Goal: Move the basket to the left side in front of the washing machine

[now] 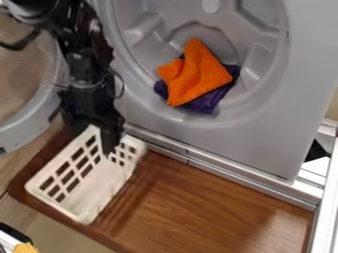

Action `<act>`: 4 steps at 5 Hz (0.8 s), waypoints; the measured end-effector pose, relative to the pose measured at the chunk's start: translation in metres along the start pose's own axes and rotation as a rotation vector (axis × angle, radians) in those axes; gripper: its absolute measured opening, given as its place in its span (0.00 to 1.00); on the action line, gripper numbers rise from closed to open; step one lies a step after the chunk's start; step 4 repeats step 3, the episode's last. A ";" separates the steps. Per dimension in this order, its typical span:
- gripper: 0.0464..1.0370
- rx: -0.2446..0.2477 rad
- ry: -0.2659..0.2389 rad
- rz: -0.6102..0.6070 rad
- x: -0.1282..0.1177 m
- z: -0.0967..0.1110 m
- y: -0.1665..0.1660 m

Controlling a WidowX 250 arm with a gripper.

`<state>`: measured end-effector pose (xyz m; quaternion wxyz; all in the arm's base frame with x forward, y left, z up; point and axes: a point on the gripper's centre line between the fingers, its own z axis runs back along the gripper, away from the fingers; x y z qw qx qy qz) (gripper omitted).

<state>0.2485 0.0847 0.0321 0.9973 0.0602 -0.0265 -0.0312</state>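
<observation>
A black gripper hangs at the upper end of the white basket, lower left of frame before the washing machine; whether it grips cannot be told. Placement appears nearly done, calling next for any release and a clear lift.

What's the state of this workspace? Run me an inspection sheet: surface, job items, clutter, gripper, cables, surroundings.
Surface: brown wooden board, visible grain.
Job's things: white basket on the board's left end; grey washing machine behind the board.
Clutter: orange cloth over purple cloth in the machine's opening; yellow item at the lower left edge.
Gripper: at the basket's far end; grip cannot be judged.
Cables: black cable curving beside the arm.
Surroundings: round door swung open at left.
</observation>
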 end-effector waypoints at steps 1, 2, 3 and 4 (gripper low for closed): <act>0.97 0.050 -0.049 0.001 -0.003 0.030 -0.001; 0.96 0.080 -0.085 -0.009 -0.004 0.050 -0.004; 0.96 0.098 -0.155 -0.025 -0.005 0.073 -0.009; 0.96 0.098 -0.155 -0.025 -0.005 0.073 -0.009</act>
